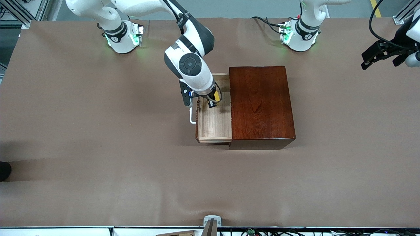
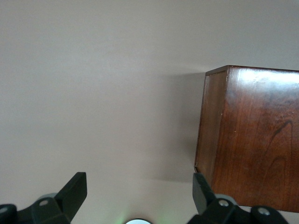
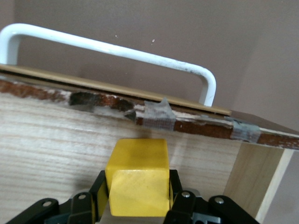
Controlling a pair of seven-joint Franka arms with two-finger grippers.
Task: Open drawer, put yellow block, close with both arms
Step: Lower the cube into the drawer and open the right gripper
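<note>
The drawer point(image 1: 215, 126) stands pulled out of the dark mahogany box point(image 1: 261, 105) toward the right arm's end of the table, its white handle point(image 1: 191, 118) outermost. My right gripper point(image 1: 212, 102) hangs over the open pale-wood tray, shut on the yellow block point(image 1: 217, 95). In the right wrist view the yellow block point(image 3: 138, 179) sits squeezed between both fingers, just above the tray floor and close to the drawer front and handle point(image 3: 117, 49). My left gripper point(image 1: 379, 57) waits in the air at the left arm's end of the table, open and holding nothing point(image 2: 138, 186).
The box point(image 2: 252, 140) shows in the left wrist view with bare brown tablecloth beside it. Both green-lit arm bases point(image 1: 123, 37) point(image 1: 298, 34) stand along the table's edge farthest from the front camera. A dark thing point(image 1: 5, 170) pokes in at the right arm's end.
</note>
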